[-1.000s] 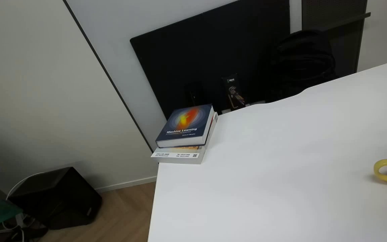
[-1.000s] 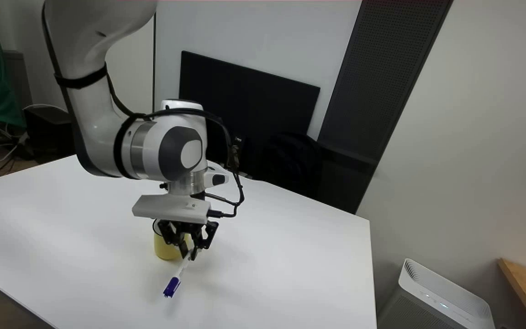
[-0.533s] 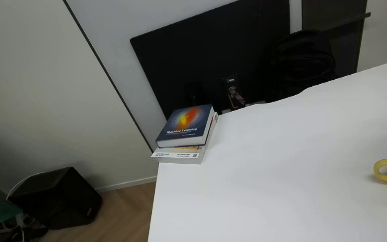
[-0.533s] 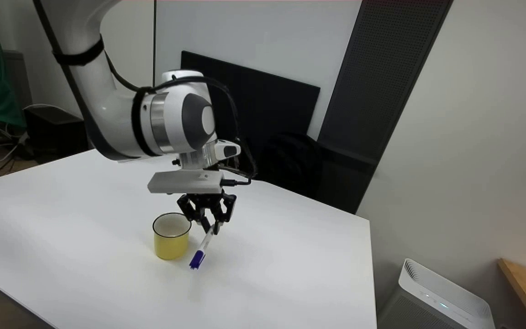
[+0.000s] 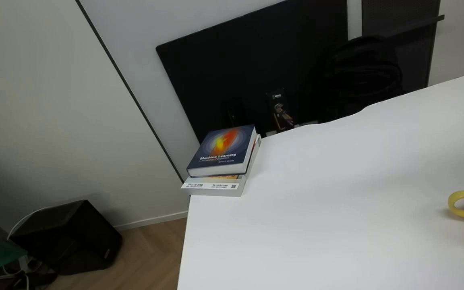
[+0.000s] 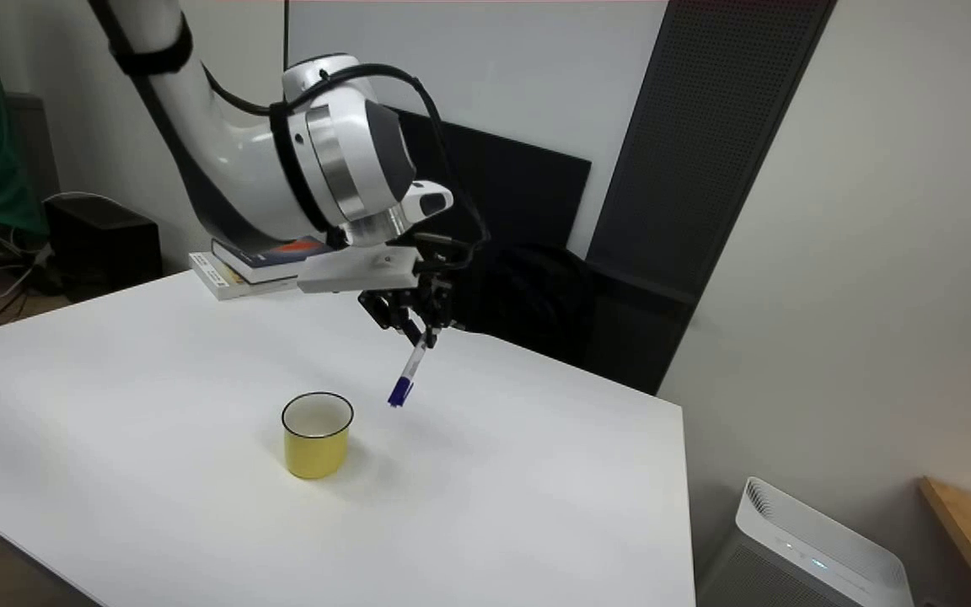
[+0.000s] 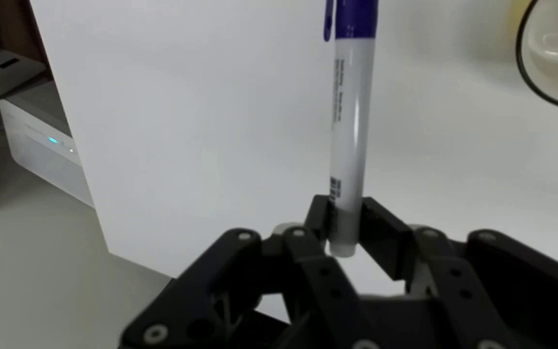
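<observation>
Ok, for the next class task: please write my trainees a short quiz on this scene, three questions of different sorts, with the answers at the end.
1. Multiple choice. Where does the gripper hold the marker?
A) Nowhere, it is wide open
B) Around the middle
C) Near the uncapped end

2. True or false. The yellow mug stands upright on the white table.

3. Short answer. In an exterior view, what title can be read on the top book?

Key: 1. C. 2. True. 3. Machine Learning.
</observation>
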Robot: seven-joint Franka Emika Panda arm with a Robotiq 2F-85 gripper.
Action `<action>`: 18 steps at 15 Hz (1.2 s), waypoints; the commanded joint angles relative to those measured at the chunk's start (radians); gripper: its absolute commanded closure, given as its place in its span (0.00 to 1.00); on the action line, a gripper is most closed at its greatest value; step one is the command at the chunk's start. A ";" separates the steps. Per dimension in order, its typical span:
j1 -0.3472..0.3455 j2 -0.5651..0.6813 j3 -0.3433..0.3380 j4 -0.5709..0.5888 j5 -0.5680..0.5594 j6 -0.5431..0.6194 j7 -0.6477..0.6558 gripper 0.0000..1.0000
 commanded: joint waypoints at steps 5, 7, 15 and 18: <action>0.209 0.068 -0.161 0.078 -0.253 0.176 0.454 0.94; 0.278 0.101 -0.211 0.092 -0.309 0.214 0.563 0.94; 0.593 0.314 -0.465 0.124 -0.409 0.386 0.931 0.94; 0.696 0.410 -0.555 0.101 -0.371 0.463 0.984 0.94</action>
